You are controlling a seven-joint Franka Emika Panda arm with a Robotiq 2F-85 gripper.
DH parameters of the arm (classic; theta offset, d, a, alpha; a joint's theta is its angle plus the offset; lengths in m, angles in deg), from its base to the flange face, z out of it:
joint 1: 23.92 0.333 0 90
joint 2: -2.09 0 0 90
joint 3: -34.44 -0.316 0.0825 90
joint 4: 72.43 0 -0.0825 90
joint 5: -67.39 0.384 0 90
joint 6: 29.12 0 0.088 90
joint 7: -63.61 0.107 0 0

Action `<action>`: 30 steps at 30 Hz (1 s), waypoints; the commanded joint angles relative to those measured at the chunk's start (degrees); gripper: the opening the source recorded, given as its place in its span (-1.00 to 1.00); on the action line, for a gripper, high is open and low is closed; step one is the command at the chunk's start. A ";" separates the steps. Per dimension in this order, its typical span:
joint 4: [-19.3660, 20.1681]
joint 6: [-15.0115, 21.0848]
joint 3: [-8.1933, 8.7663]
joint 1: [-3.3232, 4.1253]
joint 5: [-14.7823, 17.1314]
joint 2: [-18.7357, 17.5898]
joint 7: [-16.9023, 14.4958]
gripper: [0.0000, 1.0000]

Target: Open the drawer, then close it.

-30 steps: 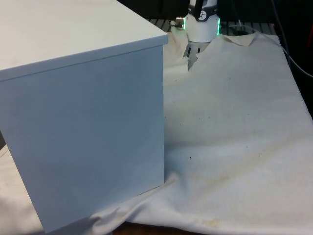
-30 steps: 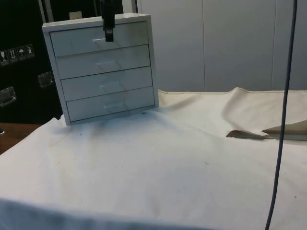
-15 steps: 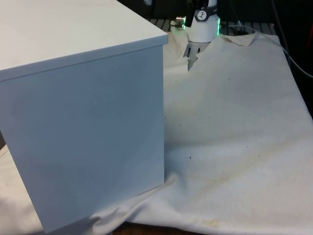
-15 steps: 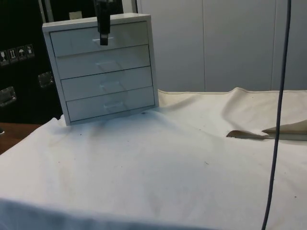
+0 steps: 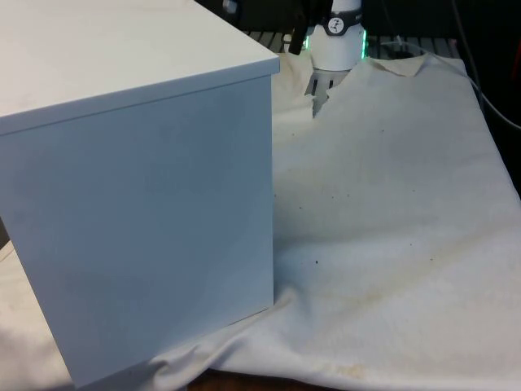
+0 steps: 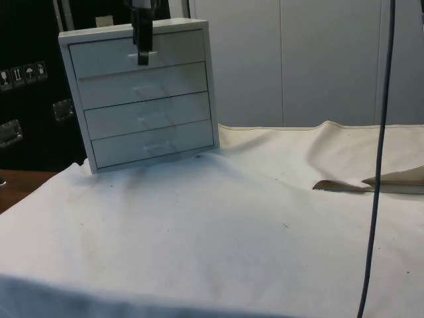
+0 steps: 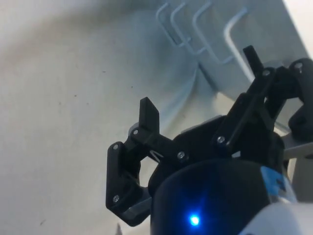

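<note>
Four drawers in chest [image 6: 142,99], at 10 o'clock on surface [image 6: 232,225]. Fingers [image 7: 198,81] wide apart, empty, at top drawer [image 6: 136,53]. We judge drawer light, rigid; grip handle [image 7: 234,41].

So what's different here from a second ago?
In the side view the gripper has shifted slightly toward the view's left across the top drawer front and now sits by its handle, fingers open, gripping nothing. The chest of drawers has not moved; all four drawers remain shut.

Lab, cloth-draped table [image 6: 265,218], dark cabinets [image 6: 26,79]
</note>
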 commanded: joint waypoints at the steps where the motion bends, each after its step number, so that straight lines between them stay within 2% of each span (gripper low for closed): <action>1: 0.06 0.80 0.17 0.00 -1.03 -0.34 -0.23 1.00; 8: 0.11 1.03 0.29 0.00 -2.98 -1.09 -1.66 1.00; 9: 0.00 0.23 0.11 0.00 -2.35 -0.86 -1.60 1.00; 14: 0.11 1.15 0.40 0.00 -4.58 -1.55 -2.52 1.00; 16: 0.00 0.34 0.23 0.00 -4.18 -1.43 -2.58 1.00; 22: 0.17 1.78 1.32 -0.17 -5.79 -2.46 -3.95 1.00; 23: 0.00 0.69 1.20 -0.11 -5.16 -2.23 -4.01 1.00; 24: 0.17 2.01 1.49 -0.23 -5.84 -2.69 -4.07 1.00; 30: 0.40 3.72 2.58 -0.23 -6.07 -4.01 -4.07 1.00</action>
